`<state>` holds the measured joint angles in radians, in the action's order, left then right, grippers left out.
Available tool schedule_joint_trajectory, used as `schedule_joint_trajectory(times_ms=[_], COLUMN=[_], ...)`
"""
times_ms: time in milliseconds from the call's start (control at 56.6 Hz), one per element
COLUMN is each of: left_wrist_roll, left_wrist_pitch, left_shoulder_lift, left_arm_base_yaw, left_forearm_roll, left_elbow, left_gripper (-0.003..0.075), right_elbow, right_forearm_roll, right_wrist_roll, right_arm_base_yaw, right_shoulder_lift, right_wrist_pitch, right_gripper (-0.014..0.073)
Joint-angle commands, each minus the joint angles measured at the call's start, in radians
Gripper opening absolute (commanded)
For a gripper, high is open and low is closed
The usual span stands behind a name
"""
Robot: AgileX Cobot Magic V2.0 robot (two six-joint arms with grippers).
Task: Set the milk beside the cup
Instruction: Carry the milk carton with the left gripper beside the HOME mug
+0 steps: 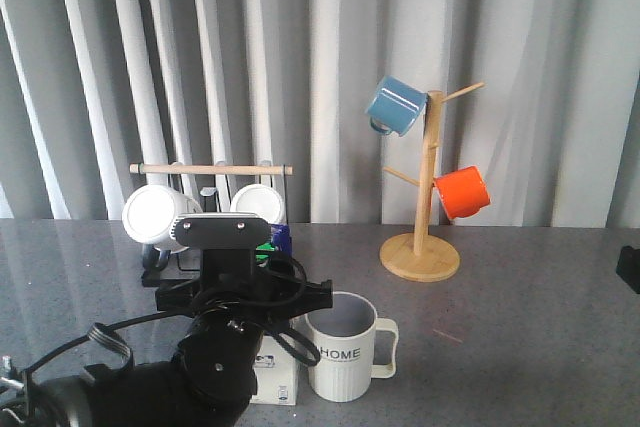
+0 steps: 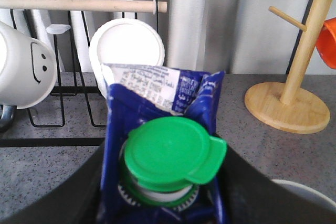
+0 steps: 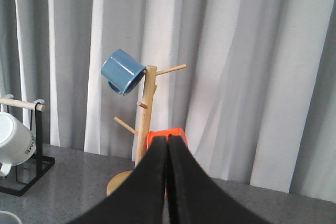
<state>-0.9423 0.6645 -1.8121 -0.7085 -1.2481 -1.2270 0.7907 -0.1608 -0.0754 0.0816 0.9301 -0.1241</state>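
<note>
The milk (image 2: 118, 129), a blue gable-top carton with a green round cap (image 2: 168, 150), stands upright between the black fingers of my left gripper (image 2: 165, 156), which is shut on its upper part. In the front view the left arm covers most of the carton; its white lower part (image 1: 275, 379) shows right beside the cup (image 1: 345, 352), a cream ribbed mug marked "HOME". Only the cup's rim (image 2: 304, 192) shows in the left wrist view. My right gripper (image 3: 168, 145) is shut with its fingers pressed together and nothing between them, raised away from both.
A black rack (image 1: 165, 277) with white mugs (image 1: 158, 215) under a wooden bar (image 1: 210, 169) stands just behind the milk. A wooden mug tree (image 1: 425, 207) holds a blue mug (image 1: 395, 105) and an orange mug (image 1: 462, 192) at the back right. Curtains hang behind the table.
</note>
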Motion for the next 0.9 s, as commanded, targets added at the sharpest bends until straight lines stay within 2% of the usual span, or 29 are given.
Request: schedule_joint_trajectory(times_ms=[0, 247, 354, 460, 548, 707, 884], left_wrist_roll=[-0.004, -0.004, -0.004, -0.004, -0.005, -0.062, -0.095], left_wrist_pitch=[0.029, 0.03, 0.034, 0.048, 0.057, 0.077, 0.075], left_shoulder_lift=[0.035, 0.035, 0.035, 0.035, 0.035, 0.036, 0.084], left_arm_base_yaw=[-0.003, -0.003, -0.003, -0.003, -0.003, -0.003, -0.003], left_forearm_roll=[0.029, 0.029, 0.028, 0.028, 0.028, 0.028, 0.029], left_elbow=[-0.025, -0.025, -0.025, -0.025, -0.025, -0.025, -0.025], left_gripper=[-0.0006, -0.0001, 0.0039, 0.0163, 0.0327, 0.0737, 0.0727], right_elbow=[0.032, 0.032, 0.032, 0.032, 0.032, 0.032, 0.032], right_forearm_roll=[-0.008, -0.008, -0.008, -0.008, -0.008, -0.008, -0.008], right_wrist_roll=[0.007, 0.007, 0.007, 0.007, 0.007, 0.007, 0.007], right_arm_base_yaw=[-0.005, -0.005, -0.005, -0.005, -0.005, -0.005, -0.005], right_shoulder_lift=[-0.01, -0.01, -0.01, -0.01, -0.01, -0.01, -0.01], right_wrist_pitch=[-0.068, -0.068, -0.068, -0.068, -0.068, -0.069, -0.069], right_gripper=[-0.0008, -0.0008, -0.0008, -0.0008, -0.0008, -0.0008, -0.0008])
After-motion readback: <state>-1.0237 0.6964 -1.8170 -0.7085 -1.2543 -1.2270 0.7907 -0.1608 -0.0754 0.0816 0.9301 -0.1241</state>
